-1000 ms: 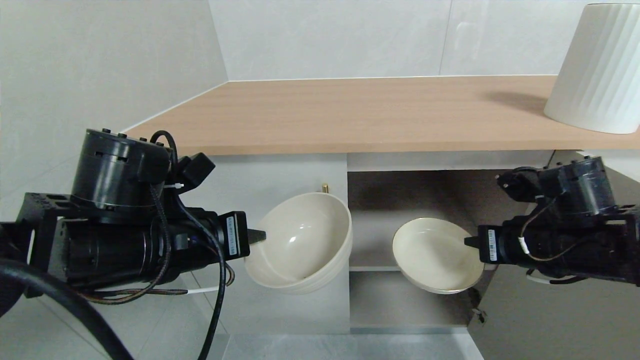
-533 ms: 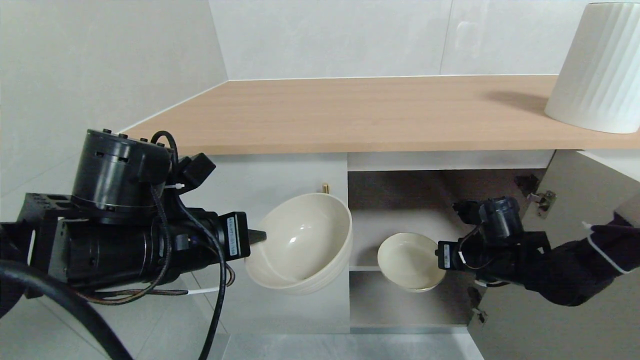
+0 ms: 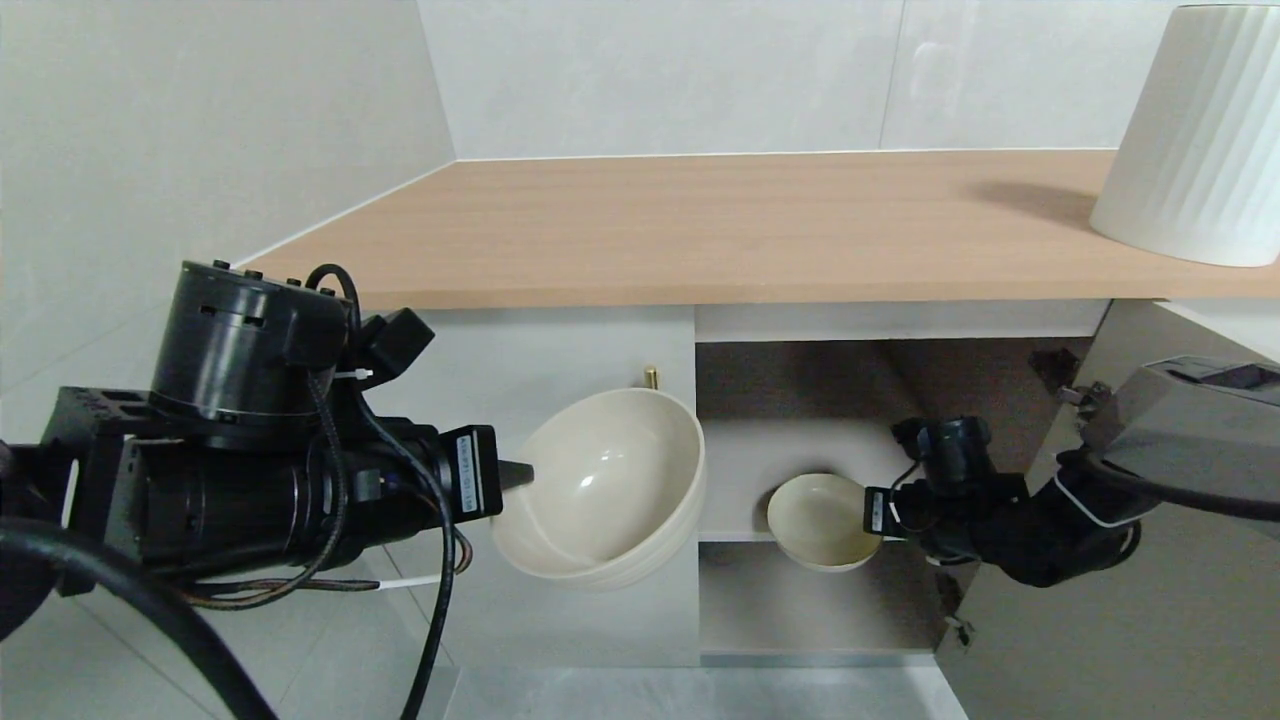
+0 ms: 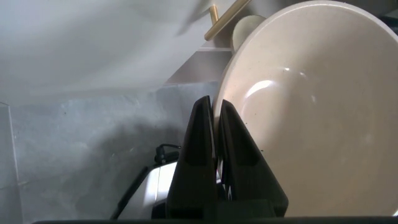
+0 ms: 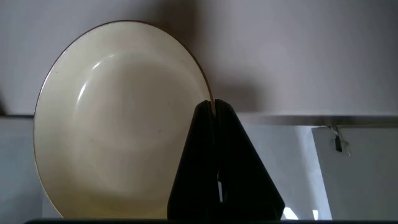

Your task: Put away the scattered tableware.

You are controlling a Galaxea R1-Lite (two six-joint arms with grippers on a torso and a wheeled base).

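The small bowl [image 3: 815, 520] is carried inside the open cabinet [image 3: 800, 440] under the bench [image 3: 700, 230], pinched by its rim in the right end effector [image 3: 868, 510], whose fingers are pressed together on the edge. The bowl is tilted and hangs level with the front edge of the inner shelf [image 3: 735, 537]; whether it touches the shelf cannot be told, and no release is seen, so this piece is judged close to stowed but not yet put away. Over on the other side, the large bowl [image 3: 610, 490] is held outside the cabinet, in front of the closed left door [image 3: 540, 360], tipped on its side with its hollow facing up and outward. Its rim is clamped between the fingers of the left end effector [image 3: 522, 471], which are drawn tight on the thin wall. That bowl is judged to be waiting its turn. A white ribbed vessel [image 3: 1190, 140] is seen at the right end of the bench. Two bowls are in hand and neither has been set down; what is left is judged to be the lowering and release of the small bowl, then the same for the large one.
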